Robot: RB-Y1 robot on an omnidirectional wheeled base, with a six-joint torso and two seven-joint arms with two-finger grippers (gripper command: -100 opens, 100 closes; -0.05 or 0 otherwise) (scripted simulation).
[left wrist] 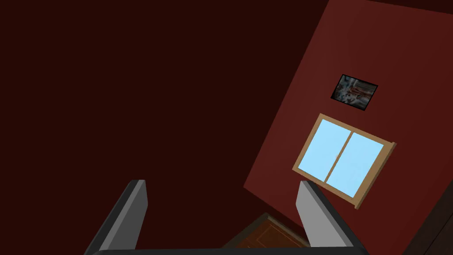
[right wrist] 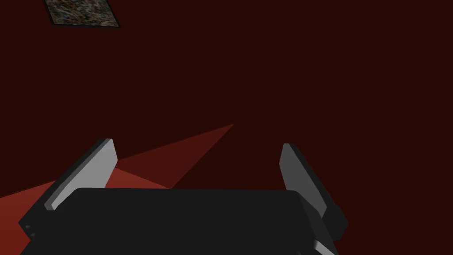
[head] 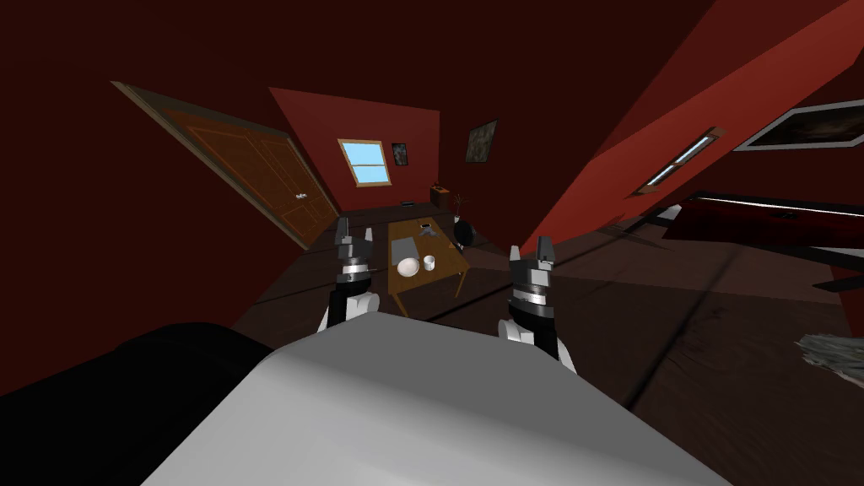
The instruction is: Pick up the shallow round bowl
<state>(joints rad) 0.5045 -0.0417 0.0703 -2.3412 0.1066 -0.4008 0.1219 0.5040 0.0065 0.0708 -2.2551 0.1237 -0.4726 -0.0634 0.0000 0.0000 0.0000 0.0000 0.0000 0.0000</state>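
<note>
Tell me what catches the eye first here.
A wooden table stands ahead, with a white shallow bowl beside a white cup near its closer end. The left pincer and the right pincer stand open, short of it. A bright window marks the red far wall.

No legible text or signs

On the far-off table (head: 447,251), the flat grey thing (head: 406,247) by its left edge and the small dark thing (head: 426,228) towards its far edge are too small to name. The bowl (head: 408,267) at the near left corner reads as a pale round blob, its depth impossible to judge. A mottled grey heap (head: 835,353) and a framed picture (head: 801,126) are both cut off by the right edge of the head view.
</note>
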